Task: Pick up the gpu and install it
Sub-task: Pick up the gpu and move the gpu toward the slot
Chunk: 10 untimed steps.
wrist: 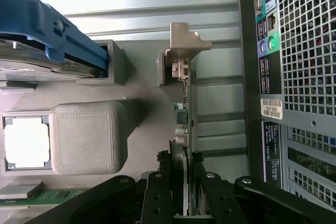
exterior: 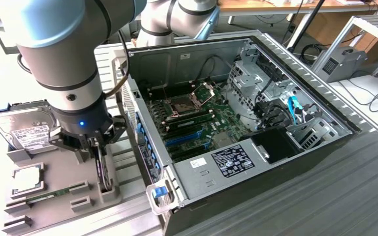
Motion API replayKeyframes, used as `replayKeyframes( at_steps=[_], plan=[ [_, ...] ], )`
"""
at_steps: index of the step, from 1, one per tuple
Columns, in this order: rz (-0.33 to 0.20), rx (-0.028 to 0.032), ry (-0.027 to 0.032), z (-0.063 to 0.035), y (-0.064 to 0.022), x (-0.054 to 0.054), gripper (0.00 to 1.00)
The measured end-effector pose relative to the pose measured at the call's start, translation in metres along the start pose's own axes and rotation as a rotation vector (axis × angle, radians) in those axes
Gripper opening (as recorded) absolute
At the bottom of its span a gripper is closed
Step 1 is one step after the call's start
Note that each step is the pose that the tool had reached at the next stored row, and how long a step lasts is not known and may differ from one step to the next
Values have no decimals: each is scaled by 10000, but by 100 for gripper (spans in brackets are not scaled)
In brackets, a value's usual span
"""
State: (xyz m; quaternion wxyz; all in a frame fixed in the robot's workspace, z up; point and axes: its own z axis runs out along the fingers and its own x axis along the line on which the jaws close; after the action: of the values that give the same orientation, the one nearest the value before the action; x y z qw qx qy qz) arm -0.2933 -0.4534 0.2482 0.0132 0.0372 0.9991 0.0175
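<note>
The gpu stands on edge in a grey holder on the parts tray, just beside the open computer case. In the wrist view the gpu is a thin card seen edge-on, with its silver end bracket at the far end. My gripper is lowered straight onto it. Its two black fingers press against both faces of the card near its middle, so the gripper is shut on the gpu. The card still rests in its holder.
The case lies open with the motherboard and blue slots exposed. On the tray are a hard drive in a blue frame, a processor and a green memory stick. The case's rear panel stands close beside the card.
</note>
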Motion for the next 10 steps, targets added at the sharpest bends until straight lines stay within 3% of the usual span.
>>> replayKeyframes(
  at_steps=[10],
  plan=[
    [0,0,1,-35,1,-1,26]
  ],
)
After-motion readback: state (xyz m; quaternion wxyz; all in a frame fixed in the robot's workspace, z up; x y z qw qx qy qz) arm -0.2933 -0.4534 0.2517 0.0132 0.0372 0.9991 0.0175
